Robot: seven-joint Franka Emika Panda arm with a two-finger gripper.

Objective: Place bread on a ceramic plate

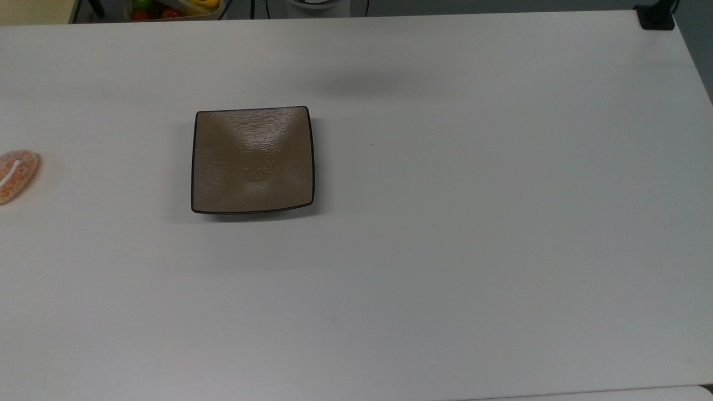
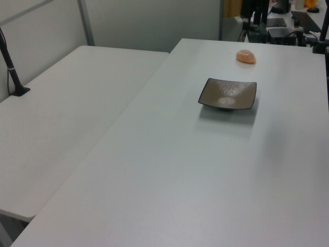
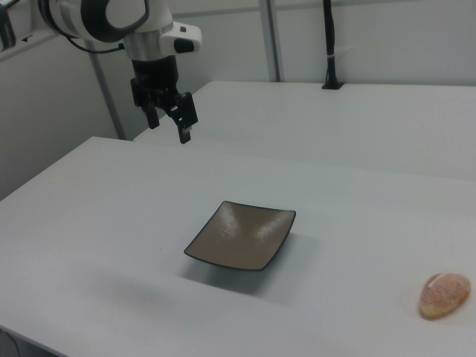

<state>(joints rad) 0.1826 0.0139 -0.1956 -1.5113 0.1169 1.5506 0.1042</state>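
Observation:
The bread [image 1: 15,175] is a small orange-tan sugary roll with a white stripe, lying on the white table at the top view's far left edge. It also lies beyond the plate in the left view [image 2: 245,56] and at the right view's lower right [image 3: 444,294]. The ceramic plate [image 1: 252,160] is square, glossy brown and dark-rimmed, with nothing on it [image 2: 227,93] [image 3: 242,234]. My gripper [image 3: 169,126] hangs open and holds nothing, high above the table, up and to the left of the plate in the right view.
A box of colourful fruit [image 1: 172,8] sits past the table's far edge at the top view's upper left. A black clamp [image 1: 657,16] grips the table's top right corner. A second white table [image 2: 61,118] adjoins on the left view's left, with a black post [image 2: 13,72].

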